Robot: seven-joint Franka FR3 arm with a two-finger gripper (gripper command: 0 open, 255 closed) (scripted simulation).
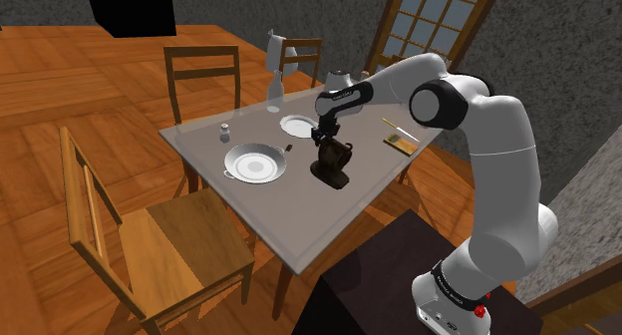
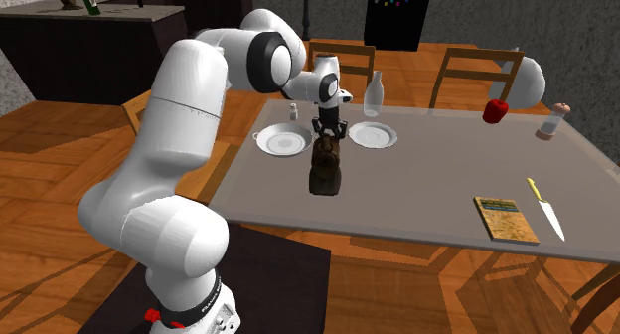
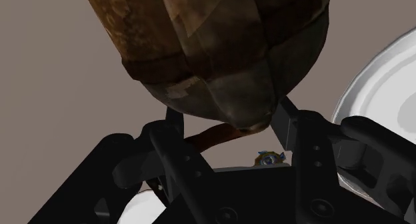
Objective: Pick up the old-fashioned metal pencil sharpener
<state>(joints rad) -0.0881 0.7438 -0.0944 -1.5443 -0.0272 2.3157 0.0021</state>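
The pencil sharpener [image 1: 333,165] is a rusty brown, dark metal piece standing upright on the grey table [image 1: 299,218], between two white dishes. My black gripper [image 1: 327,142] comes down on its top from above. In the second exterior view the gripper [image 2: 328,133] sits right over the sharpener [image 2: 326,170]. In the wrist view the sharpener's [image 3: 213,43] rounded brown body lies between my fingers [image 3: 288,123], which stand open with a gap around its narrow end, with the gripper [image 3: 230,123] not closed on it. Its base seems to rest on the table.
A white pan [image 1: 255,165] and a white plate [image 1: 298,126] flank the sharpener. A small shaker [image 1: 225,134], a clear bottle [image 1: 273,79], a book [image 2: 505,220], a knife [image 2: 544,208] and a red apple [image 2: 495,110] share the table. Wooden chairs [image 1: 150,233] stand around it.
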